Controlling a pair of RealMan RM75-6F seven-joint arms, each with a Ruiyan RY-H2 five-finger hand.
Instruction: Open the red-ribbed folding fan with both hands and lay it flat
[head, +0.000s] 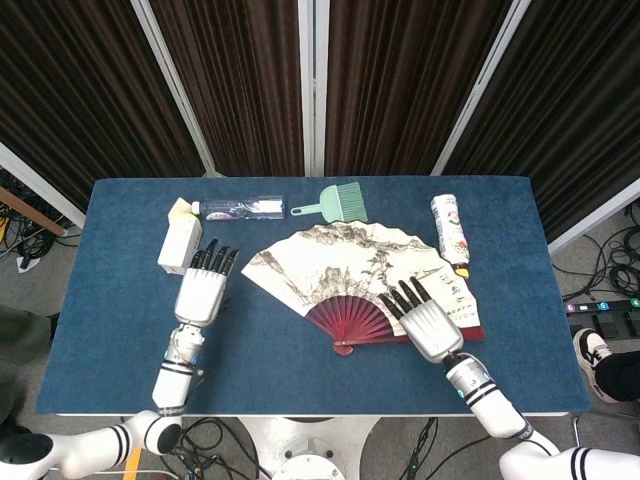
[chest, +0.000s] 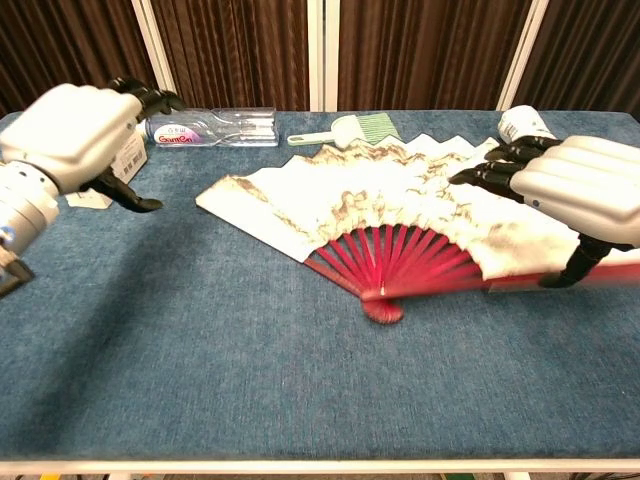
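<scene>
The red-ribbed folding fan (head: 362, 270) lies spread on the blue counter (head: 120, 340), paper leaf toward the curtains, pivot toward the robot, slightly right of centre.

Risk: the right hand (head: 428, 322) sits over the fan's right end rib. Lifted carelessly, it could drag that rib inward and partly refold the leaf, or snag the paper. A sideways sweep could push the fan into the bottle (head: 450, 231) just beyond its right edge.

The right hand's fingers are extended over the leaf, thumb below the rib; it is not clamping the rib. The left hand (head: 201, 290) is spread, holds nothing and is well apart from the fan's left edge.
</scene>
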